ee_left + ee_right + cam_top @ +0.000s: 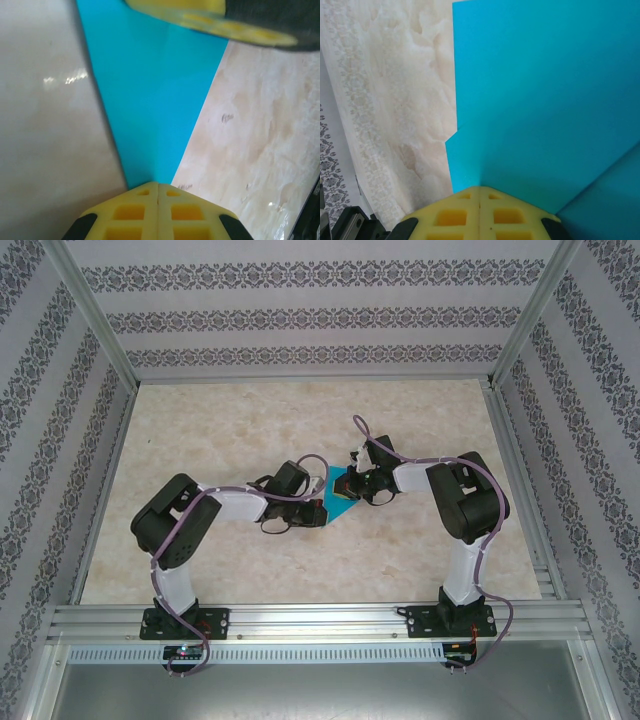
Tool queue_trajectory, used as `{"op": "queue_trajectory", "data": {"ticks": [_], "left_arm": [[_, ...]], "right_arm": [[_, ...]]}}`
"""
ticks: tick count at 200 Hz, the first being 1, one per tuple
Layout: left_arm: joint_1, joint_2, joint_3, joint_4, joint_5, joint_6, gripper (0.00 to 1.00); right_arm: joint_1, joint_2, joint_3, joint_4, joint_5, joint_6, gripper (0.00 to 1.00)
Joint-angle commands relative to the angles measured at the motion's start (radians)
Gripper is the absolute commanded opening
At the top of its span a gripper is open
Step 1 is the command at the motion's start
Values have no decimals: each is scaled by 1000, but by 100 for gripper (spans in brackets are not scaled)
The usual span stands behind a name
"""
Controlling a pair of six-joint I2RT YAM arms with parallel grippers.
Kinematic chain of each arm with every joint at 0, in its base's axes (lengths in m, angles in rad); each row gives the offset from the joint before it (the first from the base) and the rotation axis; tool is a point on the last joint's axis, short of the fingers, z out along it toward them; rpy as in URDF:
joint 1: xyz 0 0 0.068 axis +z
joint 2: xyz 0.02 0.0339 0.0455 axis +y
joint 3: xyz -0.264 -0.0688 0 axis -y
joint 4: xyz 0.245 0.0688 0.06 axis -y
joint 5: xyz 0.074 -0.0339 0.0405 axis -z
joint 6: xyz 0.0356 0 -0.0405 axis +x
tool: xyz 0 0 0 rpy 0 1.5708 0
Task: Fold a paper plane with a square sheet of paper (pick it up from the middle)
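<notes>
Paper [338, 496] between both clamped end effectors [158, 186] [480, 189]

Look: square sheet of paper [337, 497] showing bright teal-blue, creased.
Pose: tapering to a point, layers overlapping.
Place: sitting at mid table [200, 420].

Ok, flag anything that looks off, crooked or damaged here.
One thing: in the right wrist view the teal paper has a small step in its left edge, just above the right gripper, as if the folded layers are misaligned. No tears visible.
</notes>
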Motion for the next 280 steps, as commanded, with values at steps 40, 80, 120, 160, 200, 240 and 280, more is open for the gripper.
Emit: {"op": "queue_trajectory", "data": {"ticks": [40, 80, 120, 160, 200, 240, 280], "left_arm": [[-28, -141, -20, -81, -1, 30, 4], [-27, -90, 6, 57, -59, -51, 4], [-28, 8, 42, 51, -53, -61, 3], [-28, 22, -4, -6, -76, -49, 0], [-28, 4, -80, 37, -89, -67, 0], [-28, 6, -113, 97, -80, -80, 0], [-28, 4, -118, 116, -78, -82, 0]], "right_arm": [[-19, 58, -23, -87, 146, -31, 2], [-19, 70, -24, -64, 140, -15, 2], [-16, 69, -20, -52, 128, -9, 2], [-13, 29, 8, -52, 99, -15, 2], [16, -54, 39, -64, 59, -24, 2], [59, -111, -32, -19, 55, 29, 2], [96, -87, -52, -6, 42, 50, 2]]}}
